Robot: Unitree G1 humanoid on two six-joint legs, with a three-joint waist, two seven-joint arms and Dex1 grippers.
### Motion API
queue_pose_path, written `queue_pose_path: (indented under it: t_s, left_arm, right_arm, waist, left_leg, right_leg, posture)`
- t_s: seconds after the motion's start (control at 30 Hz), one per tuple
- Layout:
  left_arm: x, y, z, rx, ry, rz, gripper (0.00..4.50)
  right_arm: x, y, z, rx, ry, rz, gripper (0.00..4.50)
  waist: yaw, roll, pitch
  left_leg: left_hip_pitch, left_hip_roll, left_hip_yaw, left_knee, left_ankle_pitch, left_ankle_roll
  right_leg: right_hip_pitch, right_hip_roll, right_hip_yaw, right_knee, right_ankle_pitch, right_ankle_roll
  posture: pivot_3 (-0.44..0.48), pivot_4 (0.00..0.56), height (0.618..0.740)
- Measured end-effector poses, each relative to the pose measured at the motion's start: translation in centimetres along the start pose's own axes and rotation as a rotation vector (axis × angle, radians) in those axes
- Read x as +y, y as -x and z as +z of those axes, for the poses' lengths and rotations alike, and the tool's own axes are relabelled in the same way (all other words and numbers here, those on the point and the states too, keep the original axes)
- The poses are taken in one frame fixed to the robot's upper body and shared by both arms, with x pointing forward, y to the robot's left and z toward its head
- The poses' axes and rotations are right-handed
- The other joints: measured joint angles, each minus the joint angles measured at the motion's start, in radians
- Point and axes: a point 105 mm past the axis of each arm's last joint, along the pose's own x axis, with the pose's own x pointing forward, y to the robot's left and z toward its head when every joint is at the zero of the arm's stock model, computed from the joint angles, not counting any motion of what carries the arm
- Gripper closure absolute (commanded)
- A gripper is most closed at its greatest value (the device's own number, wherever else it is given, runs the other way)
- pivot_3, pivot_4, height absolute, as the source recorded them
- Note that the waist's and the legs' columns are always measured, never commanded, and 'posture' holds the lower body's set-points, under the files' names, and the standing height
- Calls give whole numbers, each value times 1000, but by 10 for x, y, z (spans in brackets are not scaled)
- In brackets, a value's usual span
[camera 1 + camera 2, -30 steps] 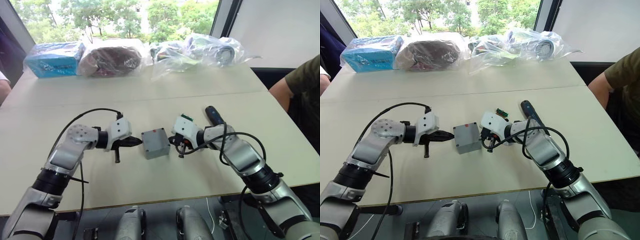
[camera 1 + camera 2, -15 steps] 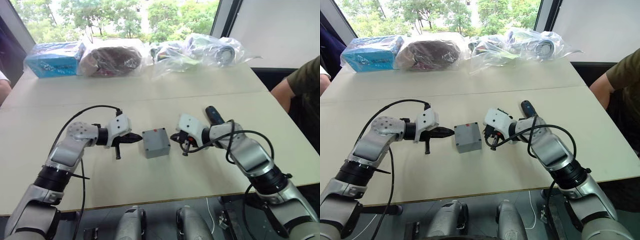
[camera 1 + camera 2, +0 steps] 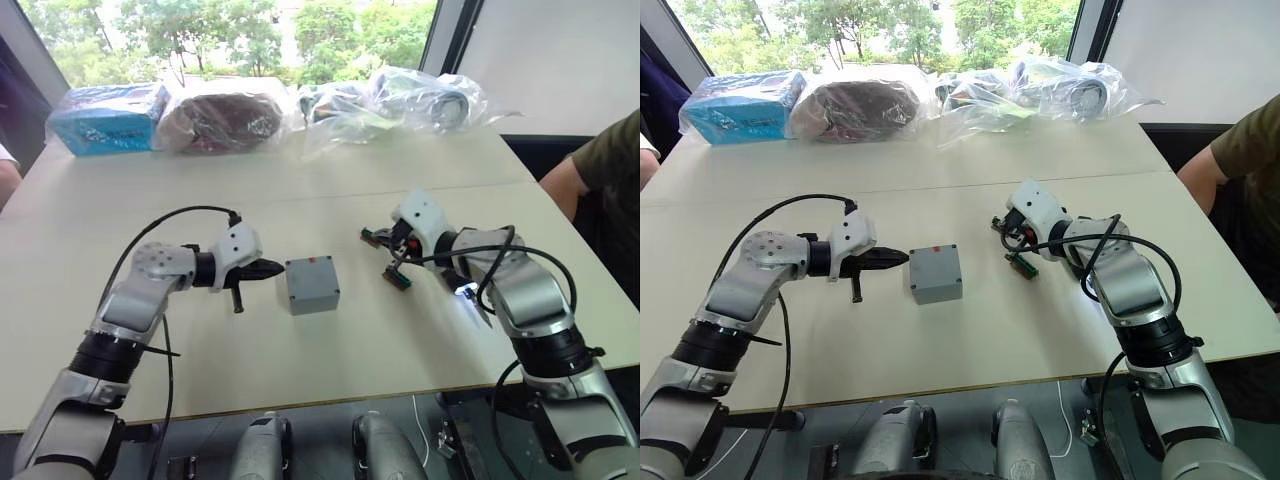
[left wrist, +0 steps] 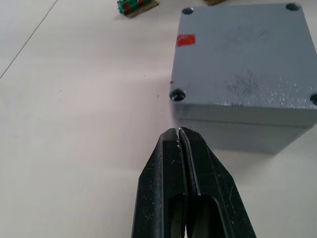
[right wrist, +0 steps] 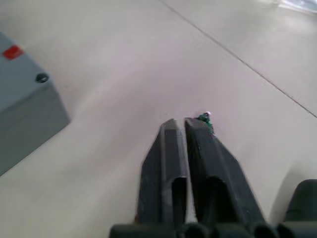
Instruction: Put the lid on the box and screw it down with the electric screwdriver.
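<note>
A blue package [image 3: 105,117] lay at the far left of the bench [image 3: 200,350], with a dark bagged bundle [image 3: 222,120] next to it and clear plastic bags [image 3: 400,100] further along the far edge.

The left tool [image 3: 272,270] hung just above the bench, its fingers [image 4: 184,163] pressed together with nothing between them, the tips pointing at the near side of the box [image 3: 311,285] and just short of touching it. A small dark screw-like piece [image 3: 237,300] hung from the underside of that wrist.

The box sat mid-bench, between the two arms, with the lid [image 4: 245,54] already seated flat on top. A red mark [image 4: 185,40] showed near one lid corner, and the screw holes in the corners looked empty.

Right of the box lay two small green-brown blocks [image 3: 1024,265], one near the right tool [image 3: 1018,240] and one beyond it. That tool's fingers [image 5: 171,148] were closed, or nearly so, and held nothing. The screwdriver [image 3: 470,300] lay on the bench mostly hidden behind the right forearm, its lit tip showing near the elbow cable.

A person's arm in a dark green sleeve [image 3: 610,160] rested at the right edge of the bench.
</note>
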Motion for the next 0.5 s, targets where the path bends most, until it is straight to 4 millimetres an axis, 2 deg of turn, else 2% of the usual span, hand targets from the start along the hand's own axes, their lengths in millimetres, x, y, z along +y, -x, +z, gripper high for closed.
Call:
queue_pose_path:
  t_s: [0.03, 0.07, 0.1, 0.13, 0.17, 0.37, 0.5]
  left_arm:
    - [2, 4, 1, 0, -2, 5, 4500]
    - [4, 11, 5, -6, -10, 11, 4500]
    - [5, 17, 11, -18, -23, 8, 4500]
    - [4, 21, 16, -32, -27, 3, 4500]
    - [3, 23, 21, -49, -30, -4, 4500]
    - [5, 23, 66, -194, -42, -10, 4500]
    - [4, 16, 80, -238, -55, -3, 4500]
  right_arm:
    - [-1, -1, -2, 2, -9, -3, 2600]
    - [-1, -4, -4, -1, -34, -2, 2036]
    - [-1, -6, -5, -6, -62, 3, 1739]
    - [0, -8, -7, -7, -77, 9, 1198]
    - [0, -9, -8, -7, -87, 12, 984]
    - [-10, -22, -4, -29, -141, 4, 984]
    - [-16, -30, -13, 0, -196, -3, 984]
  waist:
    - [0, 0, 0]
    - [0, 0, 0]
    - [0, 0, 0]
    - [-1, 0, 0]
    - [0, 0, 0]
    - [2, 0, 0]
    - [-1, 0, 0]
  left_leg:
    - [0, 0, 0, 0, 0, 0]
    - [0, 0, 0, 0, 0, 0]
    - [0, 0, 0, 0, 0, 0]
    - [0, 0, 0, 0, 0, 0]
    - [0, 0, 0, 0, 0, 0]
    - [0, 0, 0, 1, 0, 0]
    - [0, 0, 0, 0, 0, 0]
  right_leg:
    - [0, 0, 0, 0, 0, 0]
    - [0, 0, 0, 0, 0, 0]
    - [0, 0, 0, 0, 0, 0]
    - [0, 0, 0, 0, 0, 0]
    - [0, 0, 0, 0, 0, 0]
    - [1, 0, 0, 0, 0, 0]
    - [1, 0, 0, 0, 0, 0]
  posture:
    - [0, 150, 740]
    - [0, 150, 740]
    - [0, 150, 740]
    - [0, 150, 740]
    - [0, 150, 740]
    - [0, 150, 740]
    - [0, 150, 740]
